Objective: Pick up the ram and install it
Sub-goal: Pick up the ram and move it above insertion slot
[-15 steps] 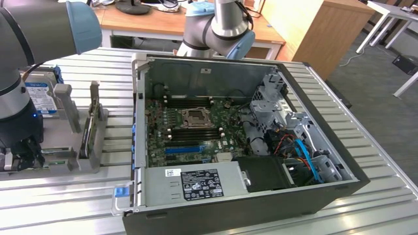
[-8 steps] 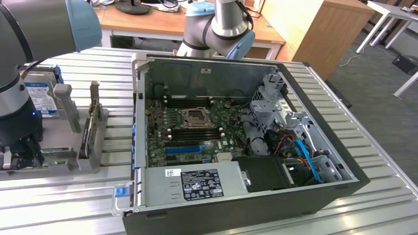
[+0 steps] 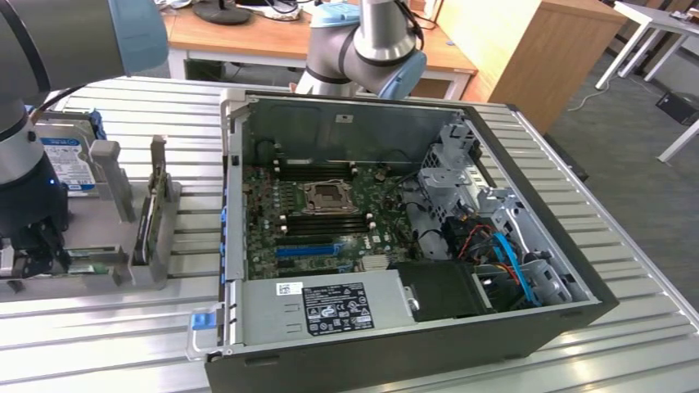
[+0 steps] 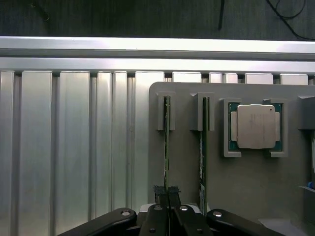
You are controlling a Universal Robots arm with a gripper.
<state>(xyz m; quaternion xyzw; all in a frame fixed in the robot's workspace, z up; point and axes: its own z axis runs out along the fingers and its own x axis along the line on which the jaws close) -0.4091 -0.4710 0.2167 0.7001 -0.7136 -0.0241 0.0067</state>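
Gripper (image 4: 168, 196) closed, pinching ram (image 4: 167, 142) across its faces; the stick stands on edge in a holder (image 4: 187, 162) slot, 9 o'clock from case (image 3: 349, 123) in the exterior view. Ram prob light, stiff, but thin and fragile. Best held on the long upper edge, off chips/contacts; smooth faces could slip or tilt.

The tabletop (image 4: 59, 147) is ribbed bare aluminium, smooth with a satin sheen. The holder (image 4: 246, 196) on it looks like matt grey plastic. The processor (image 4: 255, 126) has a brushed silver metal lid. The ram (image 4: 167, 142) shows a thin green circuit-board edge. The fingers (image 4: 160, 192) are matt black. In the exterior view, the computer case (image 3: 361, 127) is dull grey sheet metal inside and matt black outside. Its power supply (image 3: 273, 315) is bare metal with a printed label. The desk (image 3: 273, 37) behind is smooth wood.
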